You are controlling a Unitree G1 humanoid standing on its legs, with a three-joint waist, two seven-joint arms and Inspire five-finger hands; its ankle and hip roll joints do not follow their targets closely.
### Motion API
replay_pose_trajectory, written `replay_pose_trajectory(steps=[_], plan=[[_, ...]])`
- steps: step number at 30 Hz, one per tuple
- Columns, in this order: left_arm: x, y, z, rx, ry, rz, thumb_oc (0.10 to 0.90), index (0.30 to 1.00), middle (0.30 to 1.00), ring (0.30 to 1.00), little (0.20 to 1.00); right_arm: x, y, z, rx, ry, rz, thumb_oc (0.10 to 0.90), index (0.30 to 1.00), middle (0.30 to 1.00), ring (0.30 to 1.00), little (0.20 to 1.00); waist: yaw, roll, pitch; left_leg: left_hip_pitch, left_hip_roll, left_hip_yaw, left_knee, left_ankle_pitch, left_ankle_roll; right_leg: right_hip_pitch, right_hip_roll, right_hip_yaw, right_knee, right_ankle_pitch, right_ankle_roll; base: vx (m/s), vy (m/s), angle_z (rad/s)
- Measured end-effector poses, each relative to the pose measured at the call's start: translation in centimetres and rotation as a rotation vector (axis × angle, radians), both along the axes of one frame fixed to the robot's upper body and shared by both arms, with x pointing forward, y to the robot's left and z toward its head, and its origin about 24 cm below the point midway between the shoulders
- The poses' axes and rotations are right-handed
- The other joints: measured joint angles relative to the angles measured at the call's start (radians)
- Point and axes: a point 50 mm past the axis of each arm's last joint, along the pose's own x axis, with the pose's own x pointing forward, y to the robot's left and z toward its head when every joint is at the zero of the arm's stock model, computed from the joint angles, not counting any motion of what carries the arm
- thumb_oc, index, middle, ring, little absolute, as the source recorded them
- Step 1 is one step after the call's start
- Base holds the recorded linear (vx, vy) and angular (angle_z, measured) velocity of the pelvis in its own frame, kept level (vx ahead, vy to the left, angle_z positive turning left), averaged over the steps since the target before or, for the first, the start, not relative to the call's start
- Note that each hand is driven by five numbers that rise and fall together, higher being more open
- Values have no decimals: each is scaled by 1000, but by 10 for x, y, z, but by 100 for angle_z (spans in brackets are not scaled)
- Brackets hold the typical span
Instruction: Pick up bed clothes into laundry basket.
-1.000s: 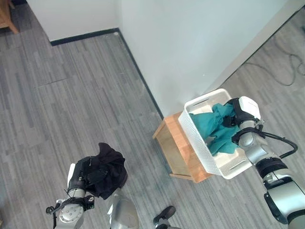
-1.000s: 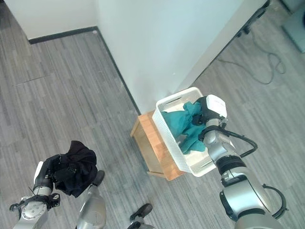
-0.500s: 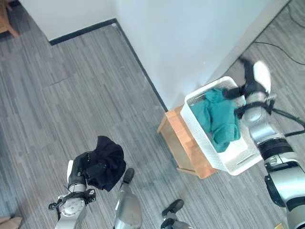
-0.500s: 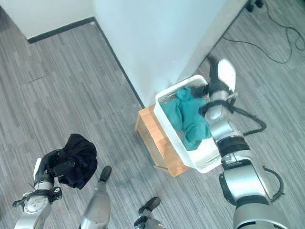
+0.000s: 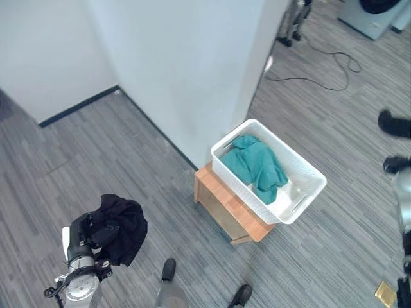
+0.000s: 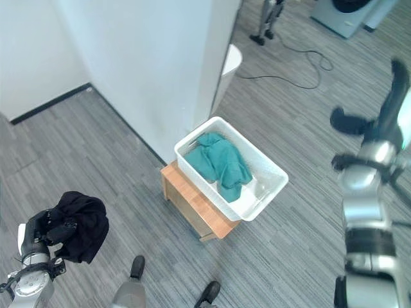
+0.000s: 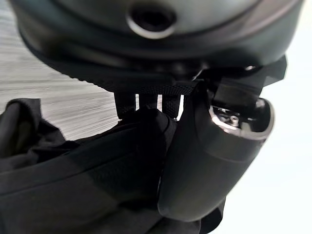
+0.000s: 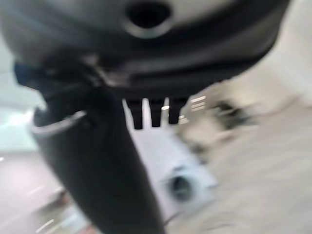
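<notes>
A white laundry basket point(image 5: 289, 151) stands on a low wooden stool point(image 5: 225, 204) beside the wall's corner. A teal cloth point(image 5: 257, 165) lies heaped inside it. My right hand point(image 6: 376, 125) is raised well to the right of the basket, fingers straight, holding nothing; its thumb point(image 8: 92, 146) sticks out bare. At the lower left my left hand point(image 5: 83, 232) is shut on a bunched black garment point(image 5: 123, 226), which hangs over it above the floor. Its thumb point(image 7: 209, 161) presses into the black cloth point(image 7: 73, 175).
A white wall corner point(image 5: 192, 70) rises just behind the basket. A cable point(image 5: 321, 64) trails over the grey plank floor at the back right, near a washing machine point(image 5: 379, 9). A small gold item point(image 5: 385, 293) lies on the floor at the lower right.
The camera has shifted. My right hand let go of the teal cloth and drew up and away to the right; the cloth now lies in the basket. My left hand keeps the black garment.
</notes>
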Motion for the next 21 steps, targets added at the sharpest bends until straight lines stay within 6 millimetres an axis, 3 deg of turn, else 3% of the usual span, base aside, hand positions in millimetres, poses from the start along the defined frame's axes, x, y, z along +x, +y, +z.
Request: replay_pose_trajectory(steps=[2,4,7,9,12,14,19,21], plan=[[5,10,16,64,-31,-1,400,300,300,300,300,-18,-8,-49,98,149,-59,800,900,900,900,900,-38,29,-15,8,3,17,0,-3,3,-4,2,13,0,1,-1,1,-18,-25],[14,20,39,152,-64,-24,400,300,300,300,300,-38,-15,-93,168,316,-90,800,900,900,900,900,-48,47,-22,21,11,30,0,-5,5,-3,6,28,0,1,-1,-8,-19,-25],[33,32,95,357,-169,-94,400,300,300,300,300,-95,-25,-177,393,645,-233,800,900,900,900,900,-66,70,-35,34,18,57,0,-6,6,-5,12,52,0,2,-2,0,-14,-22],[42,31,125,445,-255,-136,400,300,300,300,300,-151,-24,-220,540,852,-359,800,900,900,900,900,-84,95,-49,37,16,61,0,-6,7,-6,7,55,0,1,0,13,-12,-7],[52,23,147,462,-366,-162,400,300,300,300,300,-207,-10,-252,688,1021,-447,800,900,900,900,900,-120,129,-70,51,11,70,0,-7,9,2,3,58,-1,-1,3,17,-16,-5],[63,9,157,445,-433,-209,400,300,300,300,300,-230,3,-266,780,1079,-466,800,900,900,900,900,-149,146,-81,53,13,75,0,-8,10,3,4,60,-2,-8,12,26,-6,-7],[88,-39,161,366,-501,-444,400,300,300,300,300,-244,18,-278,845,1143,-425,800,900,900,900,900,-192,170,-90,60,16,86,-1,-20,4,-2,7,80,-7,-6,12,15,-7,-10],[96,-60,158,348,-494,-547,400,300,300,300,300,-237,21,-279,835,1160,-384,800,900,900,900,900,-207,175,-89,60,16,93,-1,-21,4,-4,6,80,-7,-5,11,-2,-13,-8]])
